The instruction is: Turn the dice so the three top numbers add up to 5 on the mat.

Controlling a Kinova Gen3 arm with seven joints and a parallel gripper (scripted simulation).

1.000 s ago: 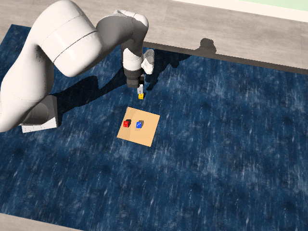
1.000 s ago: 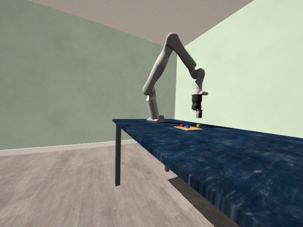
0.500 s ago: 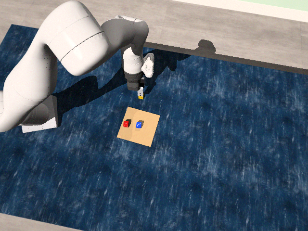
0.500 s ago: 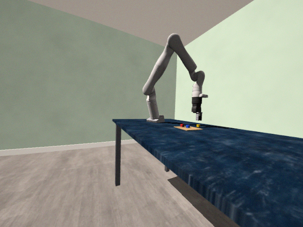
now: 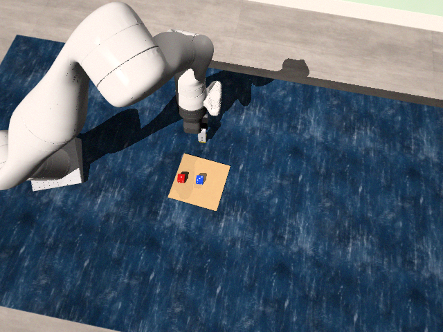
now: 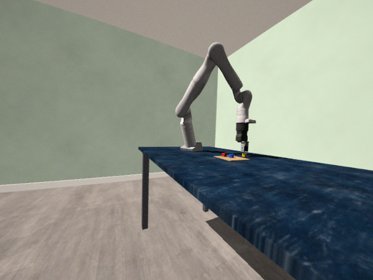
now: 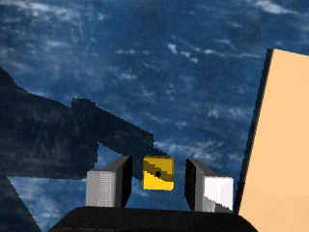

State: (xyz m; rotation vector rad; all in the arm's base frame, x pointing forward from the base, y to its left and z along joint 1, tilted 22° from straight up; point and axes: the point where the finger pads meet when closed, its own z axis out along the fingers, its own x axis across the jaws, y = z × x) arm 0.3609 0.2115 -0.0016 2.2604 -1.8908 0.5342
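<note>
Tan mat (image 5: 211,193) (image 6: 230,159) (image 7: 280,140) carries red (image 5: 181,178) (image 6: 224,154) and blue dice (image 5: 199,179) (image 6: 231,156); the open hand (image 5: 202,141) (image 6: 244,150) (image 7: 158,175) hovers above the yellow die (image 6: 243,155) (image 7: 158,181)

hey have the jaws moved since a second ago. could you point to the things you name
Yes, downward: in the exterior view, the jaws are now closer to the blue tabletop (image 5: 322,214) (image 6: 271,186) (image 7: 135,29).
</note>
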